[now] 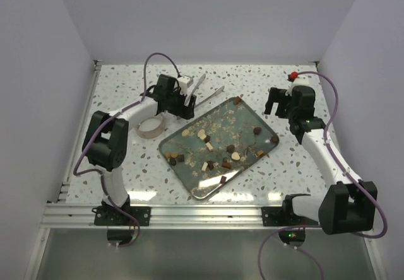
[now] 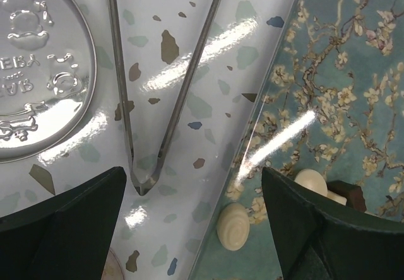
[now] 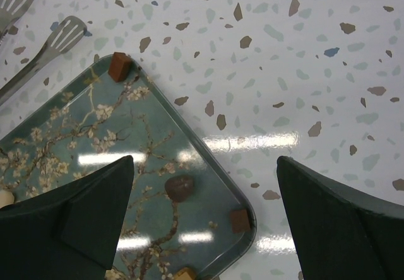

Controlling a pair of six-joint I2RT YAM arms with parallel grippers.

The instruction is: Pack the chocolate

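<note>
Brown and cream chocolate [image 1: 257,130] lies loose on the tray [image 1: 243,117], none packed we judge, left hand [image 2: 192,179] and right hand [image 3: 205,160] wide, empty.

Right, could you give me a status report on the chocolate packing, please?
Both open: left gripper over the tweezers, right gripper over the tray corner. Scattered chocolate on the tray. Nothing blocking.

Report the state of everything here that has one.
Tray: flat on table.
Chocolate: scattered loose on tray, unpacked.
Tweezers: lying on table, ungripped.
Round tin: open or shut, cannot tell.
Left end effector: open, empty, above tweezers.
Right end effector: open, empty, above tray corner.
</note>
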